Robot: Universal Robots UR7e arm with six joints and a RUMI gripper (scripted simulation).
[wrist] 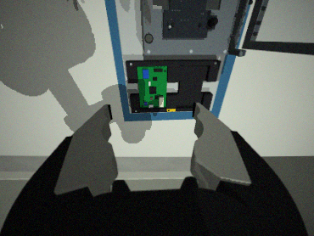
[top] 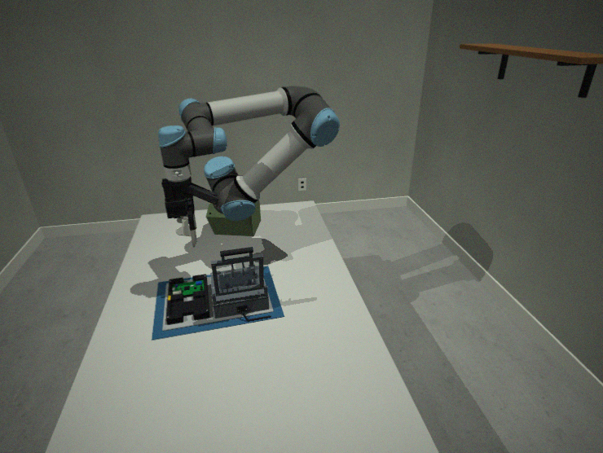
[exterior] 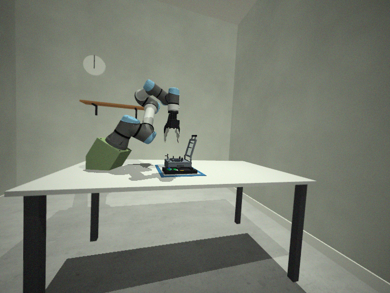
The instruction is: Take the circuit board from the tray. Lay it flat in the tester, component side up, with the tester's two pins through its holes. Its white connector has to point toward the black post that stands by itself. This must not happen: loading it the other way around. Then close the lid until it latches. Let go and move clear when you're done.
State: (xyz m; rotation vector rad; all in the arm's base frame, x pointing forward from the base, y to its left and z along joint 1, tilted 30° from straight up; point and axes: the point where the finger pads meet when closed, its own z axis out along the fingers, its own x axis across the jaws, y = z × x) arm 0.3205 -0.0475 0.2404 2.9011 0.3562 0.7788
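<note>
- Grey walls [top: 97,48] [exterior: 188,47] are being seen around a white table [top: 253,380] [exterior: 245,176] [wrist: 276,119]; a wooden shelf [top: 531,52] [exterior: 111,105] is being held up by black brackets.
- The arm [top: 248,106] [exterior: 149,114] is being supported by a green block [top: 234,226] [exterior: 104,157] on the table, and shadows are being cast across the white top.
- The claw [top: 189,239] [exterior: 172,142] [wrist: 152,104] is being held in the air, pointing down, well apart from the board; its fingers are being kept parted, and nothing is being gripped.
- The board [top: 189,288] [exterior: 173,169] [wrist: 153,89] is being held in the tray [top: 187,309] [exterior: 184,171] [wrist: 191,70], towards one end of it, green component side up.
- A white connector [wrist: 161,102] is being shown on the board, near the tray edge where a yellow mark [top: 169,297] [exterior: 182,170] [wrist: 171,110] is being displayed.
- The tester [top: 241,305] [exterior: 177,164] [wrist: 187,44] is being set just beside the tray, both being bordered by a blue mat [top: 158,333] [exterior: 201,175] [wrist: 114,47].
- The lid [top: 214,282] [exterior: 188,147] [wrist: 276,46] is being held raised, leaning slightly back from upright, with its handle being carried at the top.
- Which tester post is being meant as the lone black one cannot be told.
</note>
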